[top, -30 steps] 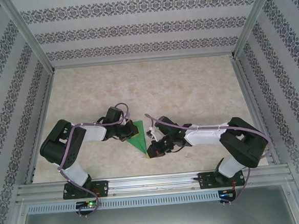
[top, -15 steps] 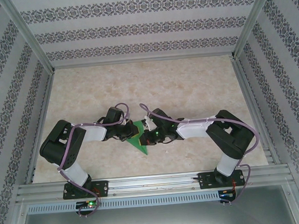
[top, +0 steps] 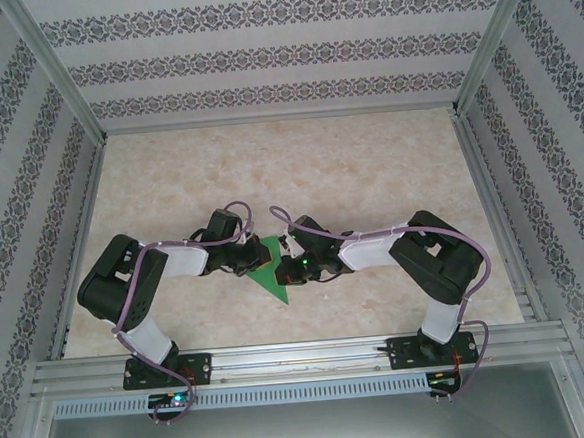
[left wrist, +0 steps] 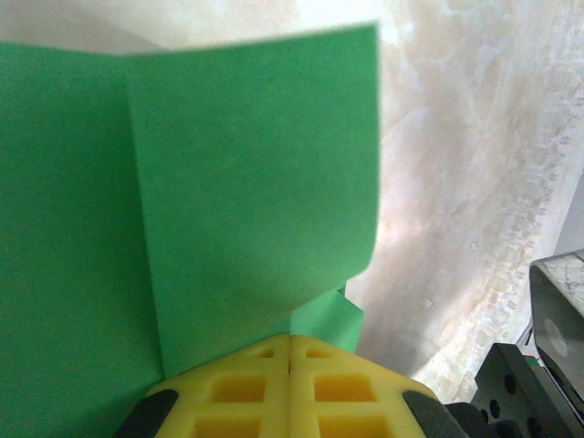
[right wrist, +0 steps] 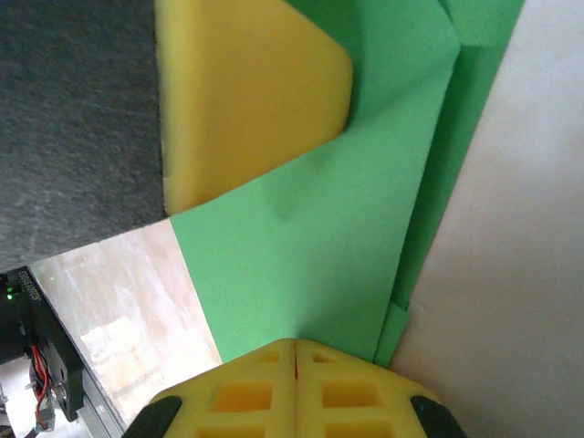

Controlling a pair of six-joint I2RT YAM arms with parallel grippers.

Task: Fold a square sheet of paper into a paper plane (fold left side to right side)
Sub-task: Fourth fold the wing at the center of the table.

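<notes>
At the near middle of the desk (top: 369,173) – creased green square sheet of paper (top: 274,277), between both arms | left end effector (left wrist: 290,351): fingers closed together, tips touching paper | right end effector (right wrist: 294,354): closed too – tips at paper's edge

The sheet of paper (top: 274,273) is plain bright green on every visible face, with no print. The tabletop (top: 369,173) is cream with pale beige marbling. The walls (top: 261,56) are white, banded with dark grey floral ornament. The left pincer (left wrist: 290,351) and right pincer (right wrist: 295,351) have yellow pads. The left arm (top: 126,281) and right arm (top: 440,259) are black with white sections and carry lilac cables (top: 233,208). The frame rails (top: 302,359) are silver-grey.
</notes>
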